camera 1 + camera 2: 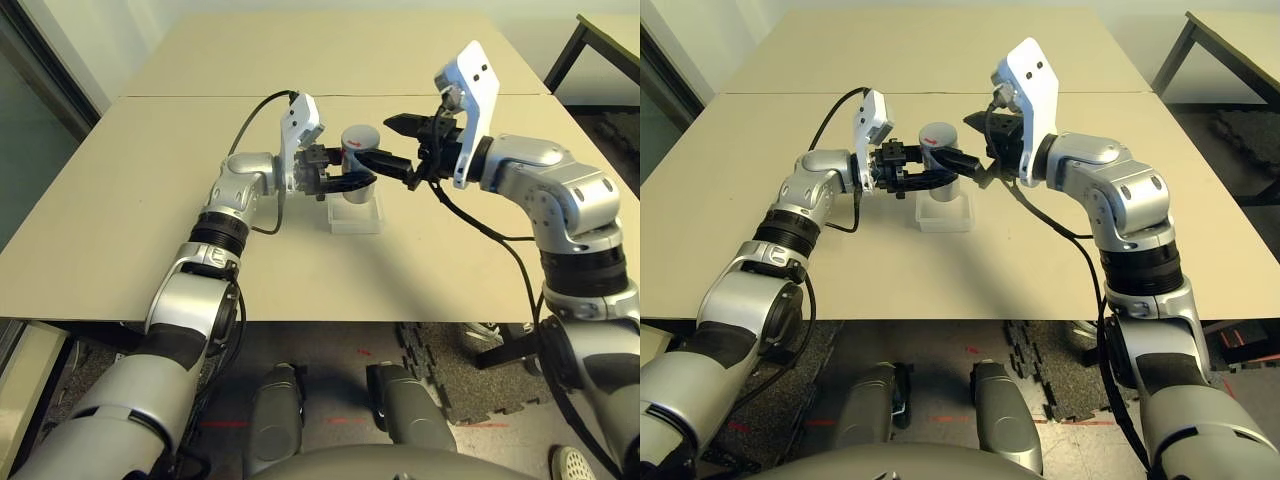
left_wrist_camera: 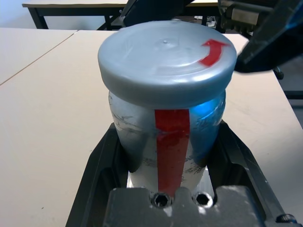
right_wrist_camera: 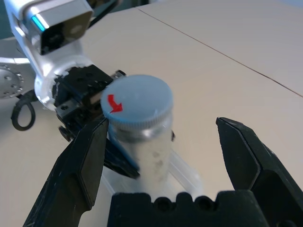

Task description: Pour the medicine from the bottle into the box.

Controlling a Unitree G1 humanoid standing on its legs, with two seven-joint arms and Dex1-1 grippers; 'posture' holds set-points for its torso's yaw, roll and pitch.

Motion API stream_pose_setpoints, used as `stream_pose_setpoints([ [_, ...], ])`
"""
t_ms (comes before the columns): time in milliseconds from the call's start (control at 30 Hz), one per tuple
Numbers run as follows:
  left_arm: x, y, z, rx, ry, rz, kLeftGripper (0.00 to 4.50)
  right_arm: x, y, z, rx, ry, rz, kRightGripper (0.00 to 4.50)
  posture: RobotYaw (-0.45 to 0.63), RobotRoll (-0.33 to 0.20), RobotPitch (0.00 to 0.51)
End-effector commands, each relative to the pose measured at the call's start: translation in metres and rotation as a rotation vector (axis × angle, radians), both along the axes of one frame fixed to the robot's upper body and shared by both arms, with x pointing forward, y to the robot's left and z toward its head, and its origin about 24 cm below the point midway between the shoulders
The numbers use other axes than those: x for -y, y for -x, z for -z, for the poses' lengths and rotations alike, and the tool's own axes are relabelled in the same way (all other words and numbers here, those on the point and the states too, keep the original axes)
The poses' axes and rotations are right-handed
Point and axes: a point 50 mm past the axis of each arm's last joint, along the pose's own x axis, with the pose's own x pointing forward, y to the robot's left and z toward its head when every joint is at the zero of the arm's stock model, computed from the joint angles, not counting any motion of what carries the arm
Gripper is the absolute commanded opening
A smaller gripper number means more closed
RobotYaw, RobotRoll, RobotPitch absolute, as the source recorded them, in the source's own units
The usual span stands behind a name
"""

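Left eye view: near the frame's centre the left gripper (image 1: pixel 350 182) is clenched round the bottle (image 1: pixel 357 150), upright just above the box (image 1: pixel 355 214), whose clear plastic is faint against the tan table (image 1: pixel 120 210); its contents cannot be made out. The right gripper (image 1: pixel 400 143), right of centre, stands released with black fingers spread beside the bottle

Left wrist view: the bottle's silvery, scuffed body with its red stripe fills the centre under a smooth grey cap (image 2: pixel 166 61) bearing a red arrow; its base is hidden between the fingers (image 2: pixel 102 165)

Right wrist view: the capped bottle stands centre-left, the box's edge blurred beneath it
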Motion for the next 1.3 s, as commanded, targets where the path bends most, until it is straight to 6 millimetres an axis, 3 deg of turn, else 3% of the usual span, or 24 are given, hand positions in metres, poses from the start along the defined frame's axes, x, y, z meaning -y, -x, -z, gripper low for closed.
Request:
stream_pose_setpoints([
  [33,0.003,-0.001,-0.002,0.014,-0.018,0.011,2.43,0.01,0.005,0.0,-0.007,-0.007,0.038,4.5,-0.26,0.0,0.099],
  [467,0.001,-0.002,-0.002,0.016,-0.022,0.004,2.43,0.01,0.019,0.0,-0.032,-0.002,-0.003,4.5,-0.26,0.0,0.095],
  [1300,0.008,-0.001,-0.002,0.026,-0.023,0.032,2.43,-0.028,-0.008,-0.003,-0.004,0.015,-0.12,4.5,-0.23,0.0,0.08],
])
